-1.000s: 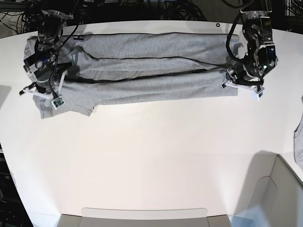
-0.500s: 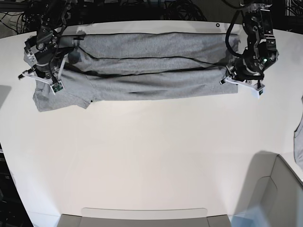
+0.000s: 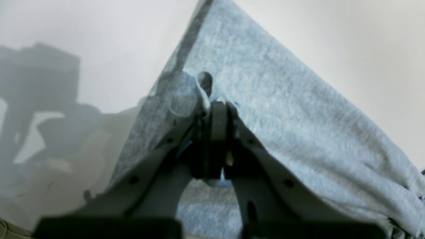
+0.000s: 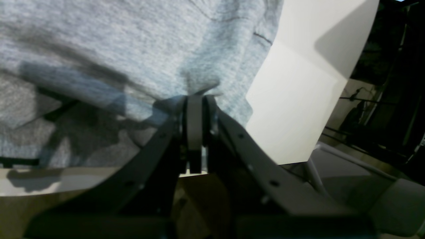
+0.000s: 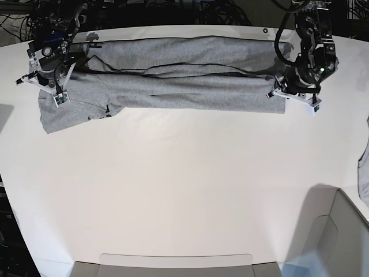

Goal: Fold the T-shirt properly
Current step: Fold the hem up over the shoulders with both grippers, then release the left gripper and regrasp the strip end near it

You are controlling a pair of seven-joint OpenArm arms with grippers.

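Note:
The heather-grey T-shirt [image 5: 173,81] lies stretched in a long folded band across the far part of the white table [image 5: 184,184]. A sleeve [image 5: 69,112] hangs toward me at the left end. My left gripper [image 5: 285,94] is at the band's right end; in the left wrist view it [image 3: 214,108] is shut on a pinch of the grey cloth [image 3: 282,109]. My right gripper [image 5: 49,89] is at the left end; the right wrist view shows it [image 4: 196,99] shut on the shirt fabric [image 4: 132,43], close to the table's edge.
A pale grey strip of cloth [image 5: 364,179] hangs at the right edge. A grey bin [image 5: 340,236] stands at the near right and a shallow tray [image 5: 173,262] at the near edge. Dark cables [image 5: 190,11] lie beyond the far edge.
Both grippers have moved toward the far edge, carrying the shirt's near layer with them. The band now lies farther back and flatter, and the left sleeve has shifted up with it.

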